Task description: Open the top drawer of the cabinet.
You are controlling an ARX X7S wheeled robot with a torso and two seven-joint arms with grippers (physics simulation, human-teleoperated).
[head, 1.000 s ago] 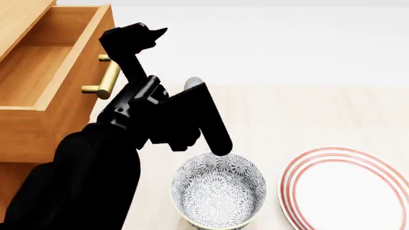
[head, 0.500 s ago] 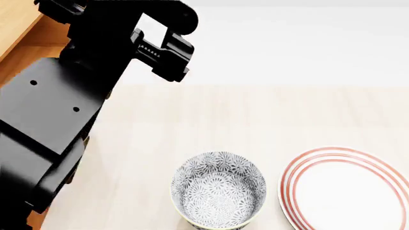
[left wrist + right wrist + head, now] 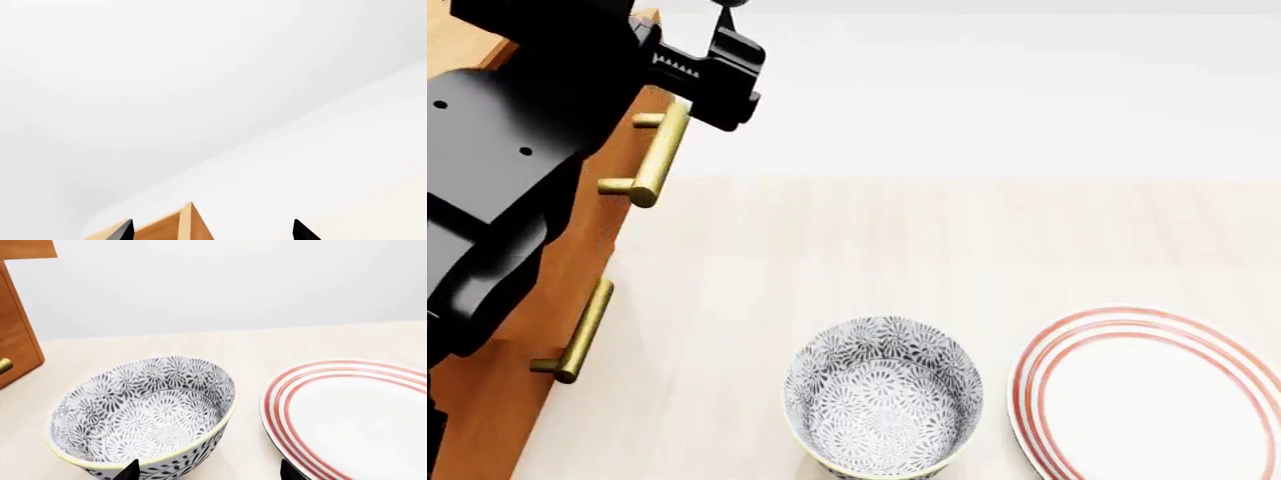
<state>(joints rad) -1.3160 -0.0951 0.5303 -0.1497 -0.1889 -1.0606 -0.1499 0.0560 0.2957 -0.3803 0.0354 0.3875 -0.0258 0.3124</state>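
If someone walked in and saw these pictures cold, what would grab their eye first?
Probably the big black left arm filling the head view's left side, in front of the orange-brown cabinet with its brass handles. Next, the patterned bowl low in the middle of the pale table, with the red-ringed plate to its right.

Black left arm over the cabinet (two brass handles showing), patterned bowl, red-rimmed plate

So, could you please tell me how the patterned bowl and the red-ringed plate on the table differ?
The grey-and-white floral ceramic bowl is deep with tall walls; the white plate with red rings is flat and shallow. The bowl is patterned all over, the plate only ringed at its rim. The plate spreads wider than the bowl. Both are round, empty, and sit upright, side by side on the pale wooden table.
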